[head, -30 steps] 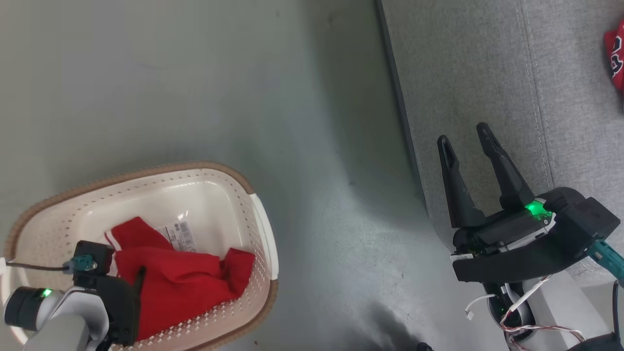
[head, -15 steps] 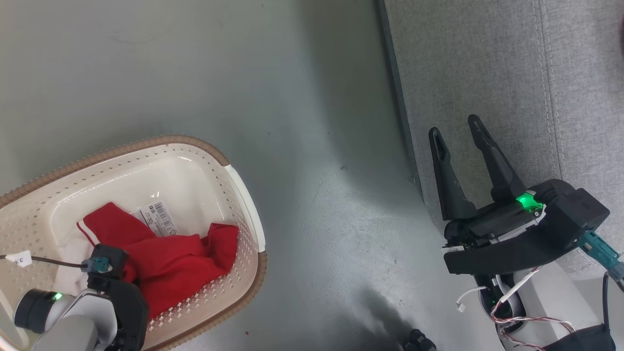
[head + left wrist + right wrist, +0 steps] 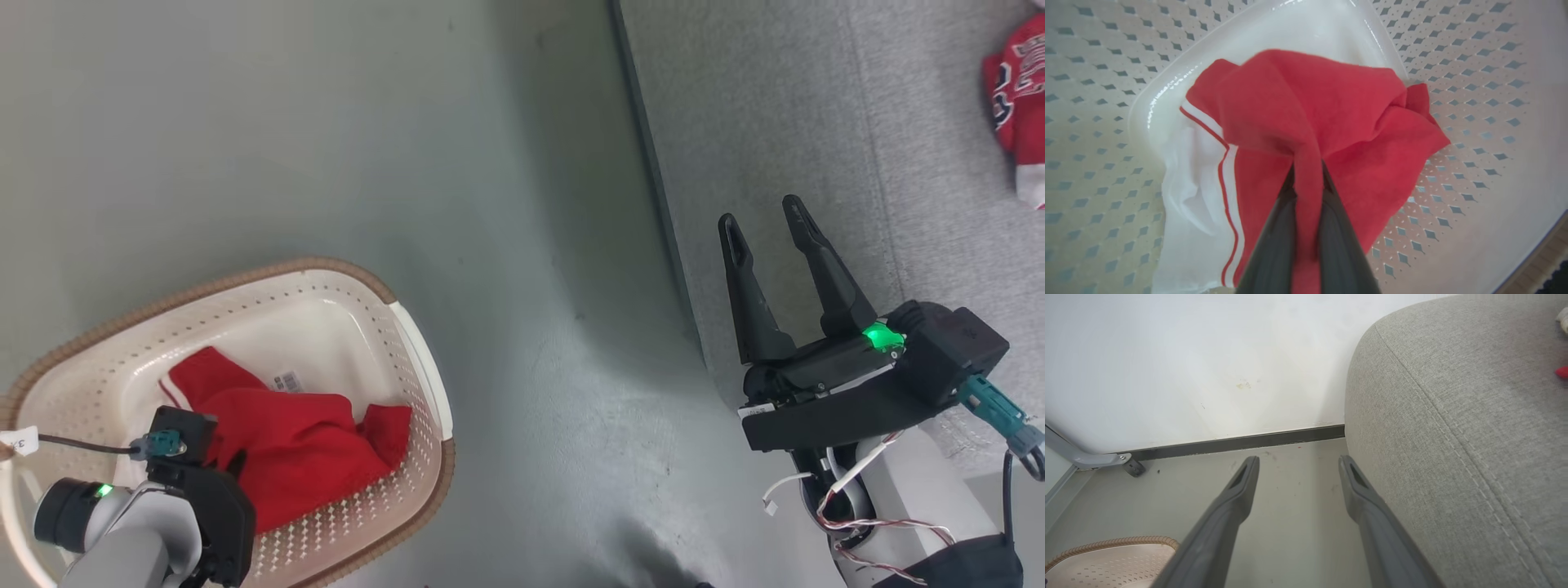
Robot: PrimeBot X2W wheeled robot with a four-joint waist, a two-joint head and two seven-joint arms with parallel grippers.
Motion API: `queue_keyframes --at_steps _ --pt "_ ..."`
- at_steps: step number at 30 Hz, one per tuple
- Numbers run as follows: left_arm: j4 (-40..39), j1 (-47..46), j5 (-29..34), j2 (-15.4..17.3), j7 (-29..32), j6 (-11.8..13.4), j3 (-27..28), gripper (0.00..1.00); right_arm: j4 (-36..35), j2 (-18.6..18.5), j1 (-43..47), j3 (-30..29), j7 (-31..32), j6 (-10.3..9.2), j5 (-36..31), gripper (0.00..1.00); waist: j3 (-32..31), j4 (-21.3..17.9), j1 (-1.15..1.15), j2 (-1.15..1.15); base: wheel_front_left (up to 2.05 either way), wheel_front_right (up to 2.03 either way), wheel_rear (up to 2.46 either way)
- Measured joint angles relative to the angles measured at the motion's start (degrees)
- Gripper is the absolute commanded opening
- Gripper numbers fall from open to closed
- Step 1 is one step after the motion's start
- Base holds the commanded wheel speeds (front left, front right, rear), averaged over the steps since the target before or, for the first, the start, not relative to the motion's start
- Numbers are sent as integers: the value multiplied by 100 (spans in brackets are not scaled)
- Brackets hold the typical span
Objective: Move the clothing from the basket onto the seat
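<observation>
You are holding the left gripper [image 3: 1306, 169] down inside the oval cream plastic laundry basket [image 3: 77, 384] with the brown woven-look rim. Its two dark fingers are pressing together on a raised fold of the soft red sports jersey [image 3: 1339, 106] with white trim, so the cloth is bunching up between them. The rest of that jersey is lying crumpled on the basket's bottom, toward its near right side, and a small white printed label [image 3: 286, 381] is showing just beyond it. The basket is sitting on the grey-green floor [image 3: 326, 122] at the near left, well apart from the large grey fabric sofa [image 3: 775, 114] on the right. Your right gripper [image 3: 762, 216] is hovering by the sofa's left edge with its fingers spread wide and nothing between them. In the right wrist view the sofa's rounded corner and stitched seam are running just right of those fingers, and a pale wall [image 3: 1188, 355] is standing beyond. A second red jersey [image 3: 1016, 82] with white and dark lettering is lying on the sofa at the far right.
</observation>
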Motion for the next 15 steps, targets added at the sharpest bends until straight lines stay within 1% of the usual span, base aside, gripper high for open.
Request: queue_keyframes --at_steps 7,15 --pt "-127 101 -229 4 -417 0 -181 0 247 16 -61 -75 0 0 8 100 -463 58 -1 -1 0 0 0" --pt "-333 445 -509 -7 -973 0 -272 0 456 -5 -61 -110 0 1 123 100 -1087 182 -1 -1 0 0 0"
